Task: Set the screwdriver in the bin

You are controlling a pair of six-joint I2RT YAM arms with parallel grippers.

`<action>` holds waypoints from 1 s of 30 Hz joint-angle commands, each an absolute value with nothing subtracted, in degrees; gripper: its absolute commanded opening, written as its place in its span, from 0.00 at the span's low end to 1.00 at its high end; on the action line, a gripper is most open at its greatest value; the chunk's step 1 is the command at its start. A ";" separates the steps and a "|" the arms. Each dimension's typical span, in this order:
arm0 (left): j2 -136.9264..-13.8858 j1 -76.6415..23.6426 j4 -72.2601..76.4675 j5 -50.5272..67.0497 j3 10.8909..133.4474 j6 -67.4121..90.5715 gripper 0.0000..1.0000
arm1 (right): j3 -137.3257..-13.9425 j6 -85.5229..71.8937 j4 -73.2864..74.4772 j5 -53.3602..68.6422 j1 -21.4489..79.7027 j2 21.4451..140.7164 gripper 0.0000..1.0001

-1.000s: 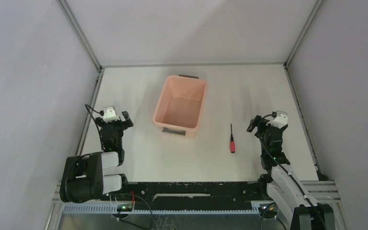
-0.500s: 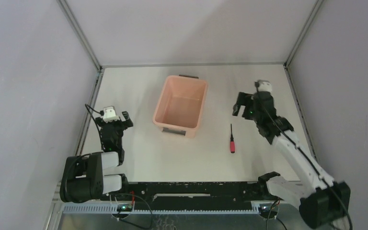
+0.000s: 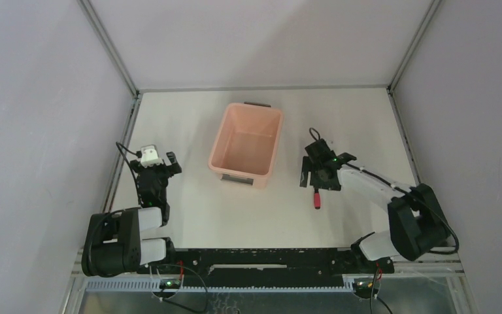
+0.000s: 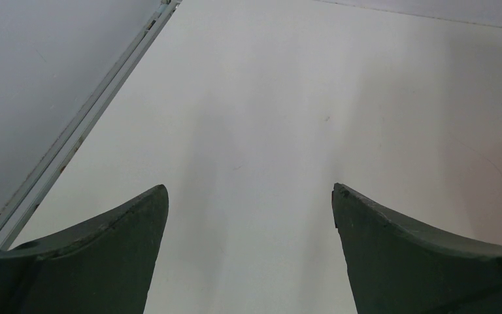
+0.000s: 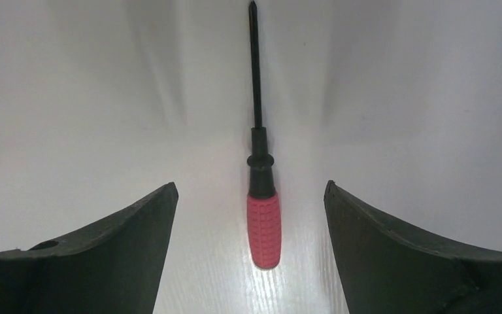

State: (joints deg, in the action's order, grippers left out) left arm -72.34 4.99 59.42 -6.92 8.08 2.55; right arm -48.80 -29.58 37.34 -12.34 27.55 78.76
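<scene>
The right pincer (image 3: 315, 175), spread wide, hangs over the screwdriver (image 5: 263, 226), which lies flat on the desk (image 3: 189, 131) right of the bin (image 3: 217, 145). Lower straight down and close on the red handle, keeping it centred.

White desk (image 3: 189, 212) fills the centre of the top view, matte with faint scuffs. Grey back wall (image 3: 261, 39) runs across the upper frame, with left wall (image 3: 33, 131) and right wall (image 3: 477, 98) at the sides. Left post (image 3: 108, 46) and right post (image 3: 412, 46), both metal, slant from the upper corners down to the desk's far corners. Metal rail (image 3: 131, 121) runs along the desk's left edge and also shows upper left in the left wrist view. Black bar (image 3: 261, 256) crosses the lower frame, with a slotted cable duct (image 3: 248, 284) under it. Green light (image 3: 165, 283) at lower left.
</scene>
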 commanded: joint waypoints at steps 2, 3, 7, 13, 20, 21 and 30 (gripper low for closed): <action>-71.87 4.64 60.91 -7.16 10.71 1.67 1.00 | -44.90 -34.97 30.30 -14.12 27.66 84.93 0.82; -71.89 4.66 60.91 -7.20 10.67 1.67 1.00 | -44.65 -35.36 30.07 -14.74 27.62 86.60 0.78; -71.89 4.66 60.91 -7.21 10.65 1.67 1.00 | -44.70 -37.18 30.67 -14.88 28.00 90.23 0.49; -71.89 4.66 60.91 -7.23 10.69 1.68 1.00 | -44.74 -37.85 32.02 -14.11 27.86 86.50 0.00; -71.89 4.66 60.91 -7.14 10.69 1.67 1.00 | -49.64 -36.06 41.74 -15.24 25.13 75.69 0.00; -71.89 4.66 60.91 -7.20 10.66 1.65 1.00 | -50.63 -35.26 43.22 -14.94 24.42 74.32 0.00; -71.89 4.66 60.91 -7.21 10.65 1.67 1.00 | -68.55 -30.38 57.84 -13.80 19.67 69.14 0.00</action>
